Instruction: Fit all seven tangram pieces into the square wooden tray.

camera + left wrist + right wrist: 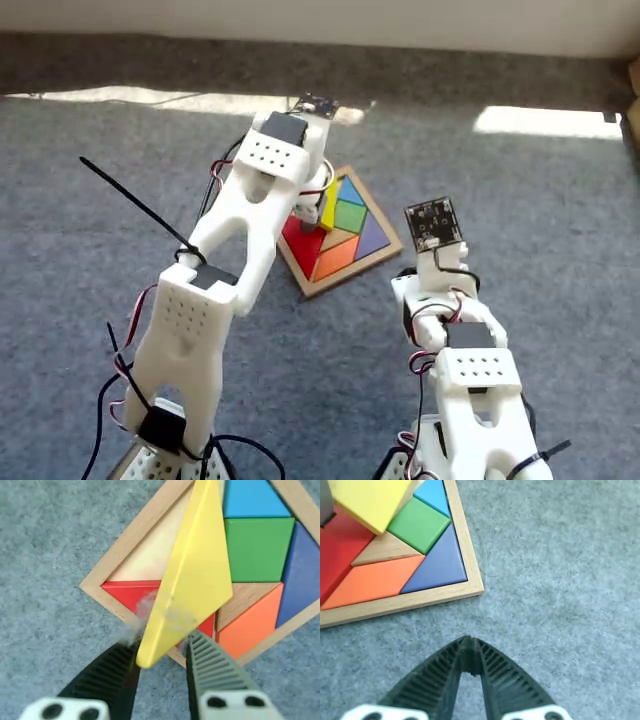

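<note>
status | left claw (162, 645) part open around yellow piece (197, 575) over tray (134, 533) | right claw (469, 646) pressed together

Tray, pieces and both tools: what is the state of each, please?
Yellow triangle, tilted, not seated.
Left tool, part open around the yellow triangle.
Right tool, shut, empty, over the carpet.
Tray, triangular slot beside the red piece bare.
Green square, seated flat.

High camera looks down from behind both arms over the carpet (540, 200); left wrist camera peers along the left tool (162, 652), close over the wooden tray (132, 534); right wrist camera, behind the right tool (470, 645), sits farther back; both wrist views share the tray and the yellow piece (197, 575)
</note>
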